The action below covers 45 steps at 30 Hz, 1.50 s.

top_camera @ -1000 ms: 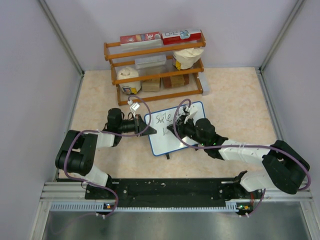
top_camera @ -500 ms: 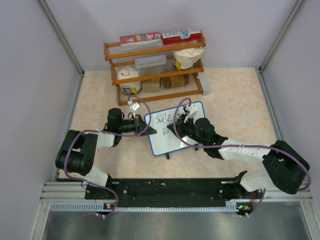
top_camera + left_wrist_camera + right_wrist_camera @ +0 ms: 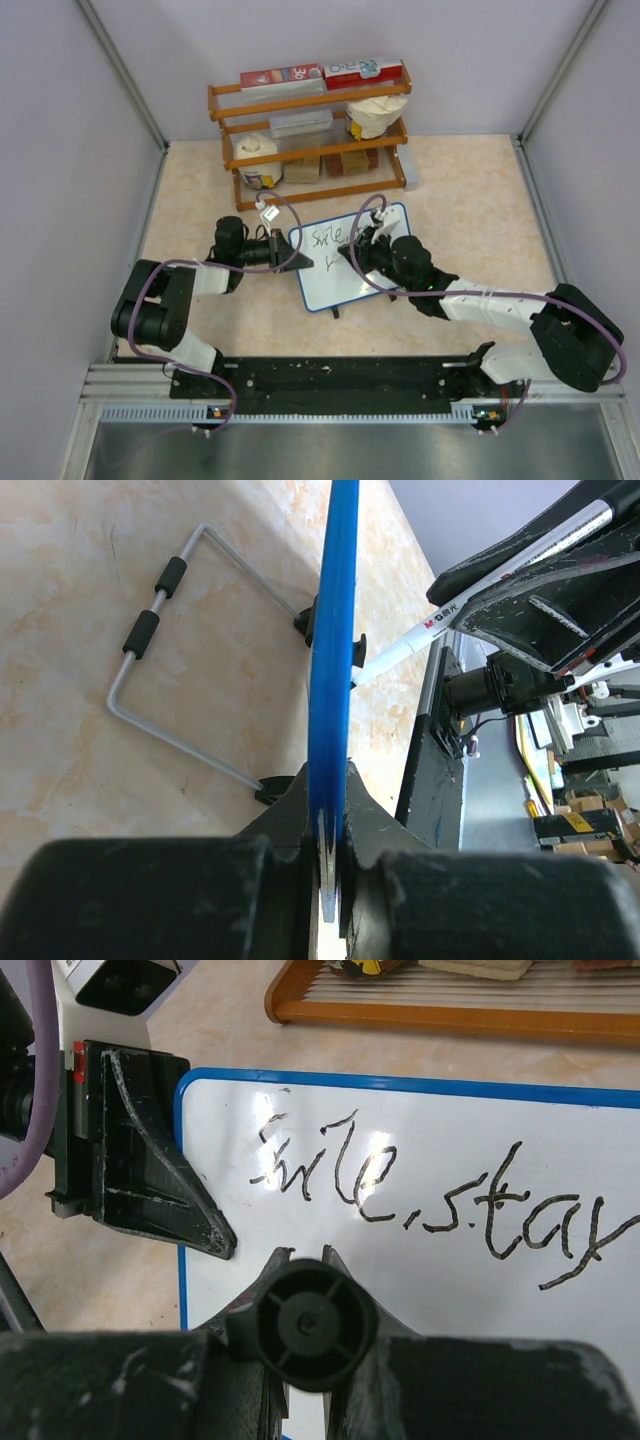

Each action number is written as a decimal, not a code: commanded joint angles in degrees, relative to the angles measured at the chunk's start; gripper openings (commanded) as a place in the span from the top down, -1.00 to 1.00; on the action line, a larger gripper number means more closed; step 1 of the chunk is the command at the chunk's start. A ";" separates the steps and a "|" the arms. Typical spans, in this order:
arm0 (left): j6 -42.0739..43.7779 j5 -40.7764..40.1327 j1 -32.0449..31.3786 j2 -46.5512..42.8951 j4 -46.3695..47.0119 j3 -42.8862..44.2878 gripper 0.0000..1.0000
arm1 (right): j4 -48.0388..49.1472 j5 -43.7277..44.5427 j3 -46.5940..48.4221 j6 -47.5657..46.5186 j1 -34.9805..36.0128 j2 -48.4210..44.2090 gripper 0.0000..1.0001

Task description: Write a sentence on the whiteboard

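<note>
Right wrist reads the sentence [image 3: 430,1200]; left, whiteboard [image 3: 333,630] edge-on.

The whiteboard [image 3: 322,282] sits at the centre of the top view. It is a small glossy white panel in a thin blue round-cornered frame, skewed to the picture's edges. The left wrist view shows it edge-on, standing on black feet [image 3: 306,622] on the worktop [image 3: 90,750], its near edge pinched in the left claw [image 3: 330,852]. The sentence [image 3: 430,1195], in thin black handwriting, crosses its upper part: "smile. stay".
</note>
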 commanded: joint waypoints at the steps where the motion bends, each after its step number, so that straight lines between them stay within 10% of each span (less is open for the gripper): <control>1: 2.71 -4.12 0.25 1.54 -1.60 -0.39 1.00 | -1.49 1.29 0.60 -0.99 0.33 -1.20 1.00; 45: 2.45 -3.68 0.17 1.89 -1.08 -0.30 1.00 | 2.29 -6.19 -0.98 4.90 -1.87 -6.29 1.00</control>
